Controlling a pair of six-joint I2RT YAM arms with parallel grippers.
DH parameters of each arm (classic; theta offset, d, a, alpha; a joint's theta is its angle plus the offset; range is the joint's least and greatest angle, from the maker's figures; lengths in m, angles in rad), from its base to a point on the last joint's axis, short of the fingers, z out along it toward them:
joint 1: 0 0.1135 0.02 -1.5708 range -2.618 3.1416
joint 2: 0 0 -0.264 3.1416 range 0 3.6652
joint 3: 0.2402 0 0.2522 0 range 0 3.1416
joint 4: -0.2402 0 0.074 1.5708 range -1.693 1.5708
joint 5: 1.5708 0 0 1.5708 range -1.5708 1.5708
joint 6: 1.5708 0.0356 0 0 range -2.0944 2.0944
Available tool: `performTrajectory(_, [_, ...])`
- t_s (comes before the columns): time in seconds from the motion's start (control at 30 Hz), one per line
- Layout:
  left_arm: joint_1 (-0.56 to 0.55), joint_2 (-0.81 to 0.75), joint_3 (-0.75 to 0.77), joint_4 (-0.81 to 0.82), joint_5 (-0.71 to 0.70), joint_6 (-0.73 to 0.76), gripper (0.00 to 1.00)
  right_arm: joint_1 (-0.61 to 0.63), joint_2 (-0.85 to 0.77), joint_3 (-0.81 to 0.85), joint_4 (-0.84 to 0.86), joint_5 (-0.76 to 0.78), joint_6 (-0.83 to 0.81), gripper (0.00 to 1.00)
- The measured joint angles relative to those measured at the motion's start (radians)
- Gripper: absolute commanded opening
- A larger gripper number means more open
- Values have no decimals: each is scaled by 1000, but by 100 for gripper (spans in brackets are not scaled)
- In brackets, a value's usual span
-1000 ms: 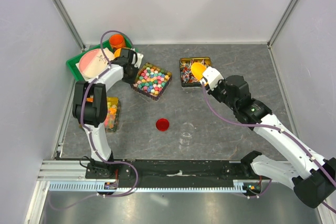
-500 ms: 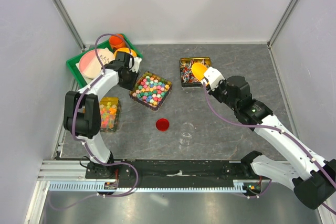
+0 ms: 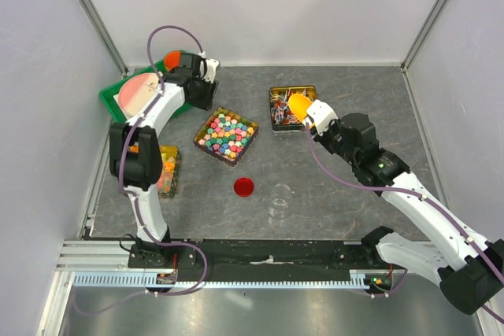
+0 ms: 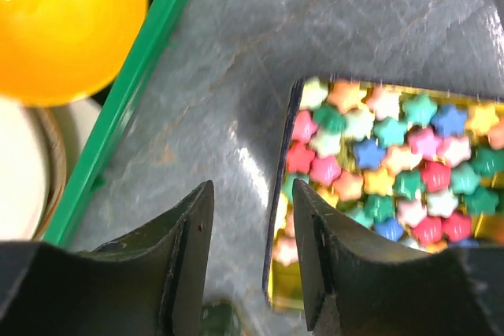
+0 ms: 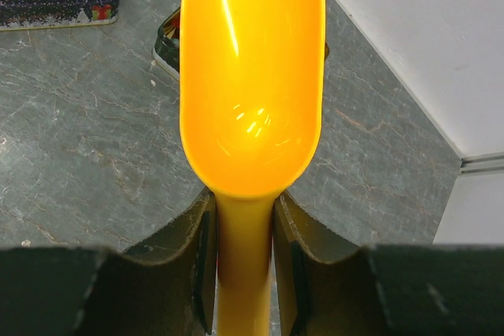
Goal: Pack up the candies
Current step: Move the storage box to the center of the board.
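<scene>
The candies (image 3: 227,133) are small pastel stars filling a square tin (image 3: 206,145) in the middle left of the table. In the left wrist view the candies (image 4: 394,171) lie at the right, and the tin's left wall (image 4: 276,226) shows between my fingers. My left gripper (image 3: 202,90) (image 4: 252,194) is open and empty, hovering between the tin and the green tray. My right gripper (image 3: 309,116) (image 5: 242,202) is shut on the handle of an empty yellow scoop (image 3: 298,105) (image 5: 250,76), held over the lollipop tin's near edge.
A green tray (image 3: 111,104) at the far left holds a pink plate (image 3: 138,92), an orange cup (image 3: 173,60) and a yellow round piece (image 4: 63,21). There is also a lollipop tin (image 3: 282,96), a gummy tin (image 3: 164,171), a red lid (image 3: 244,186) and a clear jar (image 3: 279,199).
The candy tin has slid a little toward the near side. My left gripper dipped to the tin's left corner, then drew back toward the tray's far end. The right arm has not moved.
</scene>
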Motion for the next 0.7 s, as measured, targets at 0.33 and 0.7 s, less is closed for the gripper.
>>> performTrajectory(0.33, [-48, 138, 72, -50, 49, 7, 50, -6, 0, -3, 3, 0, 0, 0])
performTrajectory(0.7, [-66, 139, 87, -51, 37, 8, 50, -13, -2, -4, 4, -11, 5, 0])
